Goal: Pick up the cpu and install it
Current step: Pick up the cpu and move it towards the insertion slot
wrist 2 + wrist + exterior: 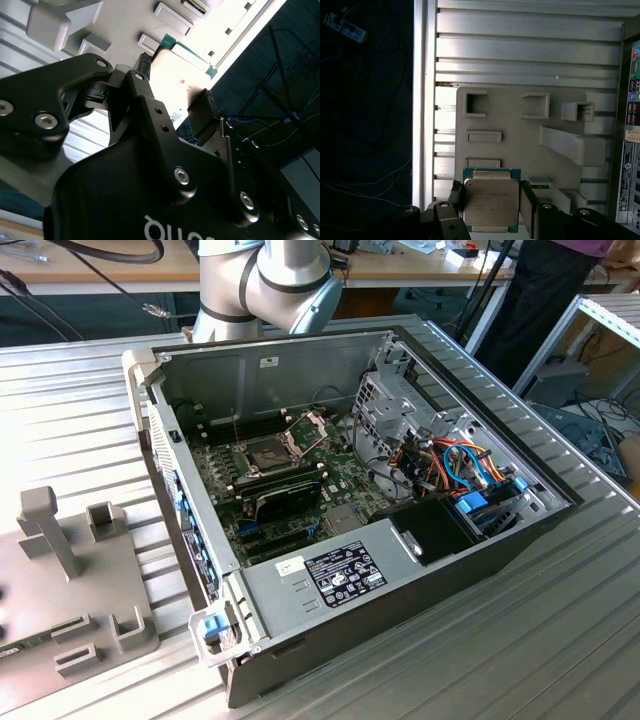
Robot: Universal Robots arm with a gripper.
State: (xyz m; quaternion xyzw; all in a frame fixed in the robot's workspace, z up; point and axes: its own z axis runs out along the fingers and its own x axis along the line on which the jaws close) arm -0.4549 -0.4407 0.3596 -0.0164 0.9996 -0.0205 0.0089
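Note:
In the first wrist view the cpu [489, 199], a flat square chip with a dull silver top on a green board, sits between the two black fingers of my gripper [491, 206]. One pad [457, 200] touches one of its edges and the other pad touches the opposite edge, so the gripper is shut on the chip. It is over the grey fixture plate [520, 145]. The second wrist view shows the chip's green edge [186, 49] just past the gripper [177, 77]. Inside the open computer case [430, 540], the dark socket [270, 453] lies bare with its metal frame [308, 426] hinged up.
The fixture plate [60, 590], with raised blocks and slots, lies on the ribbed metal table at the exterior view's left of the case. Cables and drive bays fill the case on the exterior view's right. A person stands at the far right behind the table.

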